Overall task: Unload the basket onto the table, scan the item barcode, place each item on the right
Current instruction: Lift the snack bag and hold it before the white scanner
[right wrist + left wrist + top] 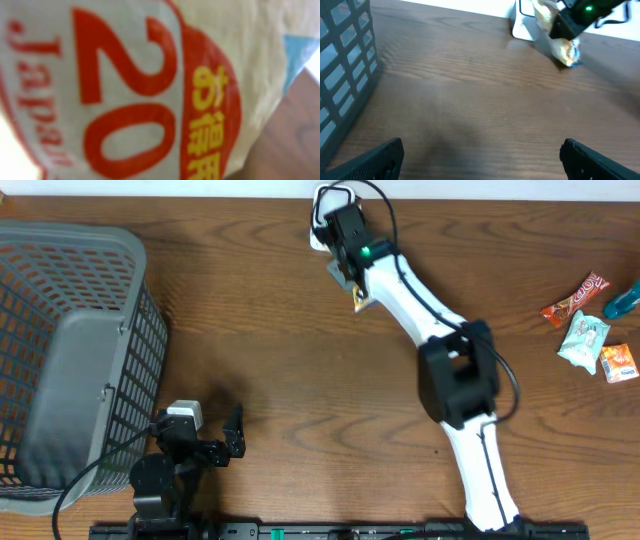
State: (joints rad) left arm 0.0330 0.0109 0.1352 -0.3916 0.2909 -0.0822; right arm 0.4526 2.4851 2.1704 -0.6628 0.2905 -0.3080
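Snack packet [356, 298] is sitting in the right claw [352, 272], which is clenching it by the far edge of the counter [250, 330], just beside the white scanner [321, 230]. Left claw [482, 157] is hanging released near the front-left corner, next to a grey basket [90, 250]. Loose snacks [590, 330] are lying along the right edge.

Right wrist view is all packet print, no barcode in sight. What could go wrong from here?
1. No view shows the barcode. The packet may be facing the white scanner with the wrong side, so it may not read.
2. The right tool is shut on a soft, crumpled packet whose free end hangs low over the table. It could slip or drag.
3. The tool sits close to the scanner, so a reorienting turn could knock it.
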